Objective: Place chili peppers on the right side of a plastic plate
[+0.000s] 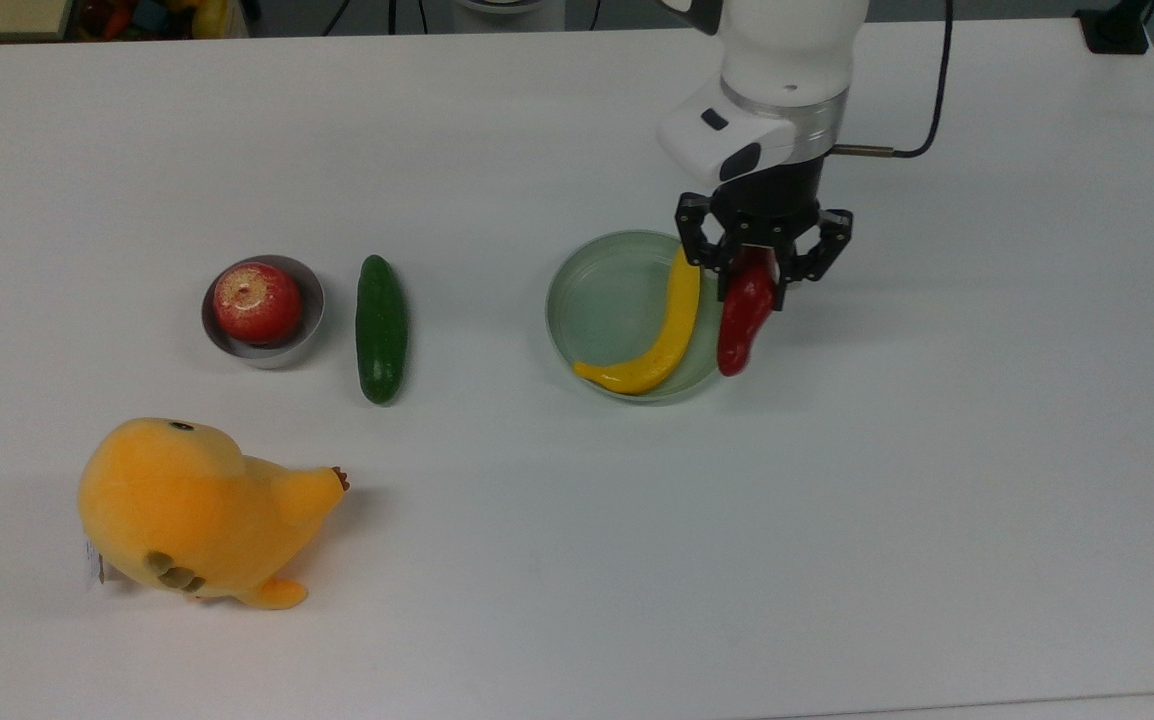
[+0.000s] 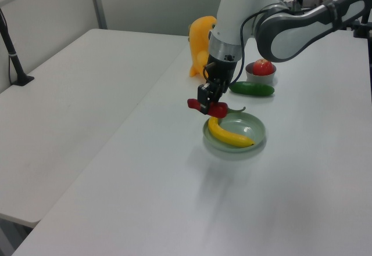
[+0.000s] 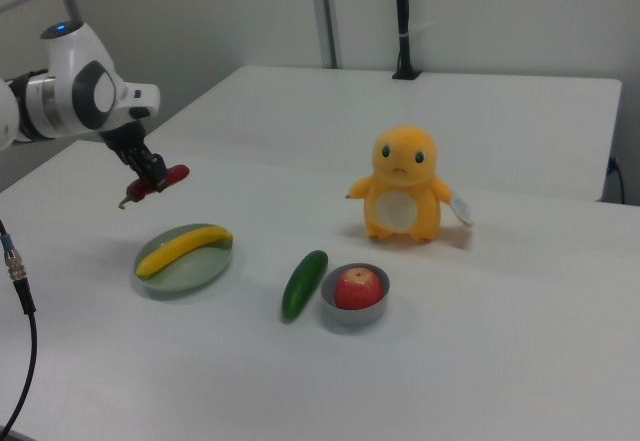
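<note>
The gripper (image 1: 759, 268), clamped on the chili peppers (image 1: 743, 318), hangs seemingly clear above the plastic plate (image 1: 597, 300) at the top view's right rim.

The top view looks steeply down on my white table (image 1: 987, 480) from above its front edge, near enough to take in almost the whole tabletop. The left view stands off one end, high and angled along the table with my arm (image 2: 290, 26) at the far end, while the right view sits lower at the opposite side, facing back toward a wall. All three share the same middle patch: the green plate (image 1: 597, 300) (image 2: 253, 133) (image 3: 190, 269), the cucumber (image 1: 381, 328) (image 2: 251, 89) (image 3: 304, 283) and the orange plush toy (image 1: 187, 510) (image 2: 197, 47) (image 3: 403, 186).
</note>
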`<move>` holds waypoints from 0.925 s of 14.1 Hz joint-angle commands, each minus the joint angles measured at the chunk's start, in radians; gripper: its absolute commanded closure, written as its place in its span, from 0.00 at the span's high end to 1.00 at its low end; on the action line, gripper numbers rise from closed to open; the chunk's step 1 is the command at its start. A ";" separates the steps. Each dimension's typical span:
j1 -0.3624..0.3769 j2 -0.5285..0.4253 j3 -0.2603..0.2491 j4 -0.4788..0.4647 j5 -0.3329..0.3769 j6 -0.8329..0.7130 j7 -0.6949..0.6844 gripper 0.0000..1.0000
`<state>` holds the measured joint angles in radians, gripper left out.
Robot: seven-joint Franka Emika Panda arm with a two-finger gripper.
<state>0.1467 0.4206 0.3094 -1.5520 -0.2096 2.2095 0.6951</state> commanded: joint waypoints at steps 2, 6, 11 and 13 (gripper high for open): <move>-0.122 -0.042 -0.001 -0.042 0.007 -0.096 -0.309 0.39; -0.173 -0.089 -0.079 -0.077 0.059 -0.103 -0.556 0.39; -0.167 -0.174 -0.181 -0.203 0.173 -0.097 -0.773 0.39; -0.174 -0.204 -0.182 -0.287 0.174 -0.084 -0.784 0.39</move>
<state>-0.0379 0.3056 0.1458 -1.6869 -0.0586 2.1209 -0.0454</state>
